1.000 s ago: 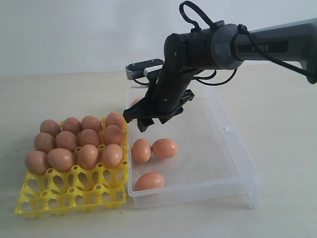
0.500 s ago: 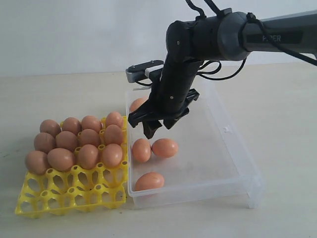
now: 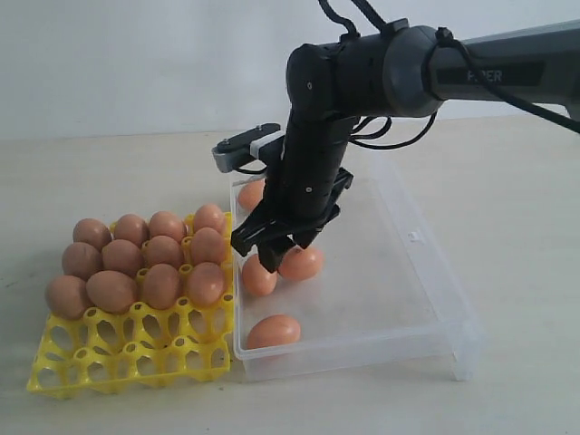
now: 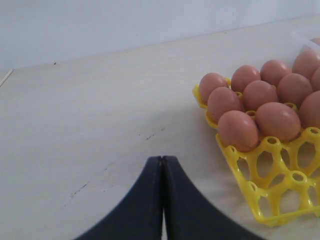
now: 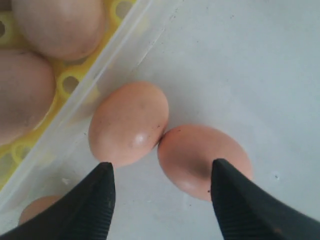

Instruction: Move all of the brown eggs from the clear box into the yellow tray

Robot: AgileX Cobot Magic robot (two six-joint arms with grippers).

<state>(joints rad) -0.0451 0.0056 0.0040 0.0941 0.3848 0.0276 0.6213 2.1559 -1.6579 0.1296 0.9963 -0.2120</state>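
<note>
Two brown eggs (image 5: 129,125) are lying touching each other on the floor of the clear box (image 3: 399,272), near the wall beside the yellow tray (image 3: 118,358). Two more are sitting apart, one toward each end. Over the last second the right fingers (image 5: 95,200) have been moving mostly level toward the front and are now hanging just above the pair, spread wide and holding nothing. The next pick is probably starting, and the touching eggs may crowd it. The tray's front cups are standing open. The left fingers (image 4: 145,200) are pressed together over the counter (image 4: 75,125).
</note>
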